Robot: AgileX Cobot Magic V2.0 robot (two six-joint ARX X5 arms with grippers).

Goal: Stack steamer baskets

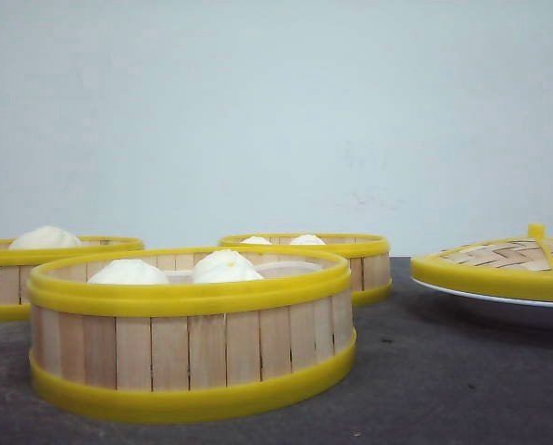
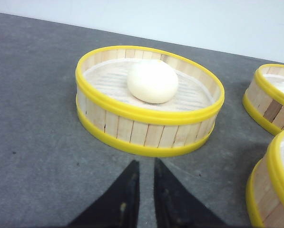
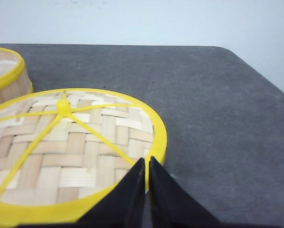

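A: Three steamer baskets sit apart on the grey table (image 1: 461,371), none stacked yet. Which arm is better placed?

B: Left, I'd judge. Its wrist view shows the left gripper (image 2: 145,190) pointing straight at the left basket (image 2: 149,130), which lies just ahead of the fingertips, upright, one white bun (image 2: 152,80) inside. Being round, the basket has no long axis to line up with; any grip across the rim should serve.

A: And the fingers?

B: Nearly together, a narrow slit between them, holding nothing. They'd need to spread before taking the wall.

A: What about the right gripper (image 3: 146,190)?

B: Also closed to a thin gap and empty, its tips over the near edge of the woven lid (image 3: 75,152), which rests on a white plate (image 1: 508,306). Only a slice of a basket shows off to that gripper's side, so it's farther from any basket.
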